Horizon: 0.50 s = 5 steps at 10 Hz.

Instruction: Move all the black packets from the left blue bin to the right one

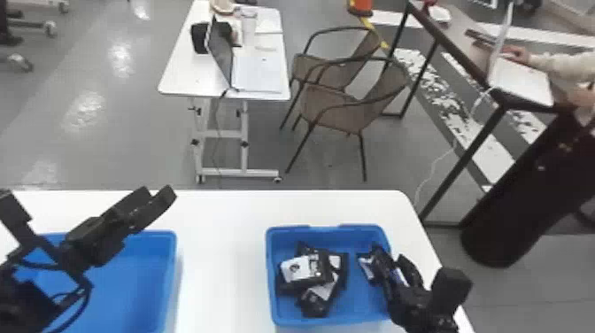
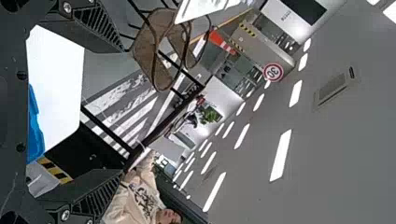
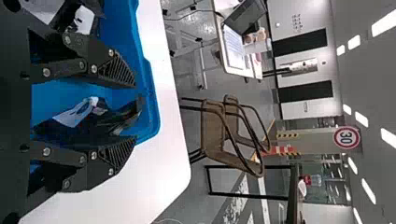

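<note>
This is an open-plan office or tech lab. Beyond the left gripper (image 1: 156,198) and to its right, a wheeled white desk (image 1: 188,77) holds an open laptop (image 1: 259,73). Beyond the right gripper (image 1: 389,255) are woven armchairs (image 1: 330,106); farther right of it, a dark-framed desk (image 1: 456,49) bears another laptop (image 1: 520,79). Ceiling strip lights (image 2: 281,156) run high above both grippers.
</note>
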{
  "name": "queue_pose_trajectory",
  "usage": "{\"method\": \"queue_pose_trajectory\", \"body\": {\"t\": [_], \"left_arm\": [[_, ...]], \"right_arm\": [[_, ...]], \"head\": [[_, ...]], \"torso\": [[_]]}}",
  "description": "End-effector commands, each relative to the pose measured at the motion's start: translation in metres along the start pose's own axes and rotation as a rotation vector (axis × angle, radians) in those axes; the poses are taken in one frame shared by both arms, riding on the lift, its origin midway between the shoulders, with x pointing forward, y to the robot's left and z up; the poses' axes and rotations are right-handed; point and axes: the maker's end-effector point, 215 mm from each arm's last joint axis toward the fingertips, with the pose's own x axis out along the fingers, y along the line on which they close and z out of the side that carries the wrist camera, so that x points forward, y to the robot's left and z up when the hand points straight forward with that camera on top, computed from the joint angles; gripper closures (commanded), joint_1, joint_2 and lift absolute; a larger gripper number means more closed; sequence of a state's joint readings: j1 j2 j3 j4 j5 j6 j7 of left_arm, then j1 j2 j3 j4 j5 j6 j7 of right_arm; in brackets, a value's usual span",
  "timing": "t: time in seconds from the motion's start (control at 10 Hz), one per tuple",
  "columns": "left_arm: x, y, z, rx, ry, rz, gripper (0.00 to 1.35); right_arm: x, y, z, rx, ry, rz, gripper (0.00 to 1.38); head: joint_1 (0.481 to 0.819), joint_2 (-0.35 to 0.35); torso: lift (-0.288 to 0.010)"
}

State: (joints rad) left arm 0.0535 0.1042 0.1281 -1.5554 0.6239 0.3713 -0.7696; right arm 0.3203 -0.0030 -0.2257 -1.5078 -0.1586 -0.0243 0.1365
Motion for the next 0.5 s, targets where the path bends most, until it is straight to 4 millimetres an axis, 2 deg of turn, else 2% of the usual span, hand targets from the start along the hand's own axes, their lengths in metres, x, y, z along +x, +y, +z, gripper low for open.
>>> {"method": "queue_pose_trajectory", "body": {"t": [0.0,0.2,0.3,0.4], "left_arm": [[-0.004,0.001,0.005,0.007,-0.015,0.004,0.11],[-0.018,0.010,0.030,0.230,0.019,0.061,0.10],[-0.033,0.016,0.030,0.303,0.024,0.101,0.10],[-0.051,0.022,0.020,0.345,0.044,0.148,0.10]], "right_arm": [[-0.003,0.011,0.002,0.011,-0.007,0.018,0.37],[-0.016,0.018,0.047,-0.036,-0.141,0.045,0.37],[-0.023,0.026,0.059,-0.054,-0.178,0.080,0.37],[-0.035,0.033,0.076,-0.078,-0.236,0.105,0.37]], "head": [[0.695,-0.204],[0.695,-0.187],[0.695,-0.172],[0.695,-0.147]], "torso": [[0.000],[0.000],[0.000],[0.000]]}}
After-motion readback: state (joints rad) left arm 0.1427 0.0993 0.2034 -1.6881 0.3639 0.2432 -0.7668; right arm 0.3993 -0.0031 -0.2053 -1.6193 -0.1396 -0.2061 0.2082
